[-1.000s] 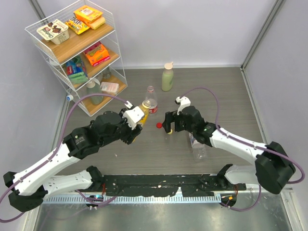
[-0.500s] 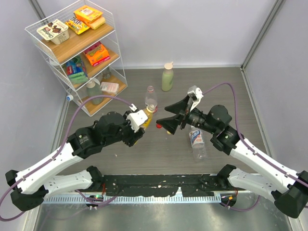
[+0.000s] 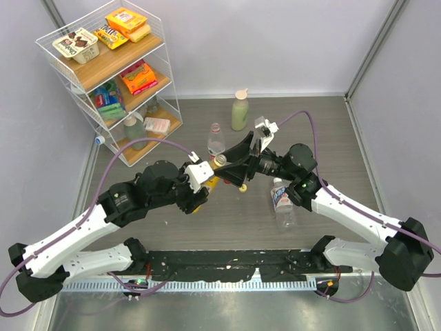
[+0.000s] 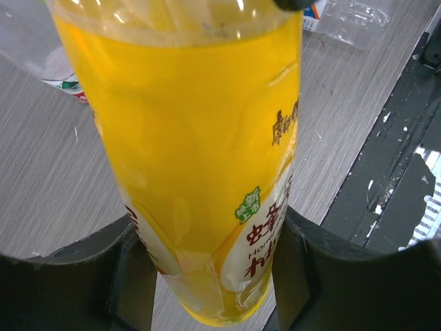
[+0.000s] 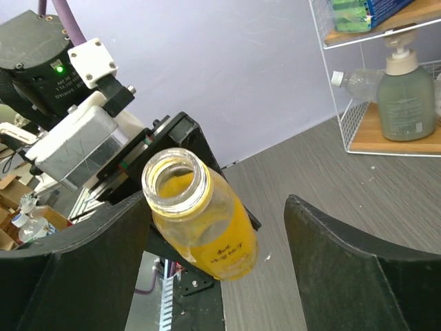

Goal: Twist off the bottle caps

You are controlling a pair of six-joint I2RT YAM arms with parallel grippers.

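My left gripper [image 4: 215, 265] is shut on the lower body of a yellow juice bottle [image 4: 186, 131], holding it tilted above the table. The bottle's mouth [image 5: 176, 185] is open, with no cap on it. My right gripper [image 5: 217, 203] is open, one finger on each side of the bottle's neck, not touching it. In the top view the two grippers meet at the bottle [image 3: 219, 163] in mid-table. A small yellow piece [image 3: 242, 187], apparently the yellow cap, lies on the table under the right gripper. The red cap is partly hidden.
An upright clear bottle [image 3: 216, 140] stands just behind the grippers. A clear bottle with a blue label [image 3: 281, 200] lies under the right arm. A pale green bottle [image 3: 240, 112] stands at the back. A wire shelf [image 3: 110, 76] of goods fills the far left.
The right gripper swung left from the table to the yellow bottle's mouth and narrowed a little. The red cap, seen earlier on the table, is now partly covered. The left gripper kept its hold.
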